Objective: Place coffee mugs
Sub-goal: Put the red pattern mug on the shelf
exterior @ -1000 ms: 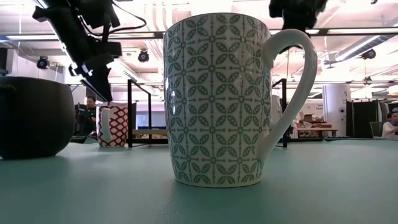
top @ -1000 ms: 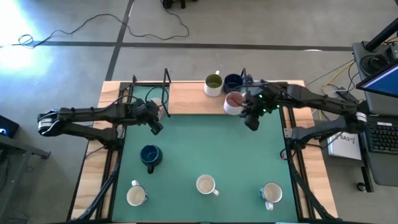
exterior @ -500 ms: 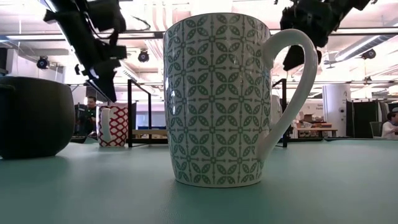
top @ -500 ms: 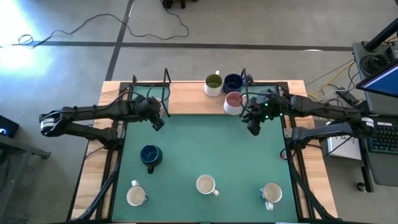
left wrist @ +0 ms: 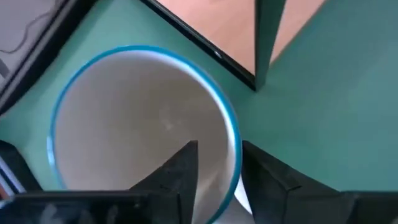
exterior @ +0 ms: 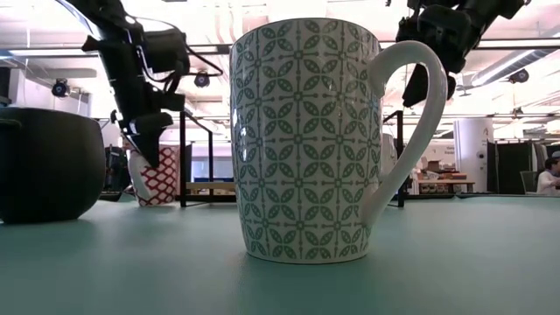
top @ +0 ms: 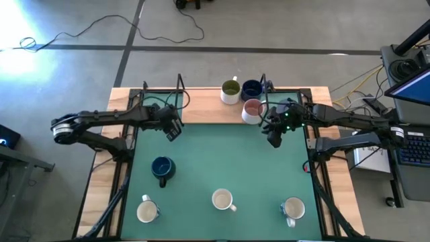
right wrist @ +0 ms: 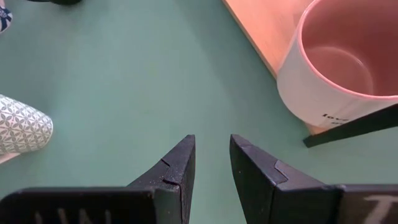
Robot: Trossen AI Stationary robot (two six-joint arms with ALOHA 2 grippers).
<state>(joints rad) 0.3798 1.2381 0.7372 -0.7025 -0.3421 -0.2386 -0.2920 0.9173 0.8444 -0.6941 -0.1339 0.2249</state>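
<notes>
The left gripper (top: 172,128) hangs over the far left corner of the green mat (top: 222,161), its fingers (left wrist: 180,171) straddling the blue-edged rim of a white mug (left wrist: 143,124), 1 finger inside and 1 outside, closing on the wall; seen from table height that mug wears a red-and-white lattice (exterior: 157,179) and leans off upright. The right gripper (top: 273,134) hovers just beside the pink-lined mug (top: 252,111), its fingers (right wrist: 177,171) close together with only a narrow gap and nothing between them.

On the wooden strip (top: 201,104) at the far edge stand 3 mugs: an olive-lined one (top: 230,91), a dark blue one (top: 251,88) and the pink-lined one, white outside with small lettering. On the mat sit another dark blue mug (top: 162,168) and 3 pale ones along the near edge (top: 146,211) (top: 223,199) (top: 293,209); the middle one carries a green leaf pattern (exterior: 302,140).

Beyond the table lies a grey concrete floor (top: 67,67) with a black cable (top: 134,23).
</notes>
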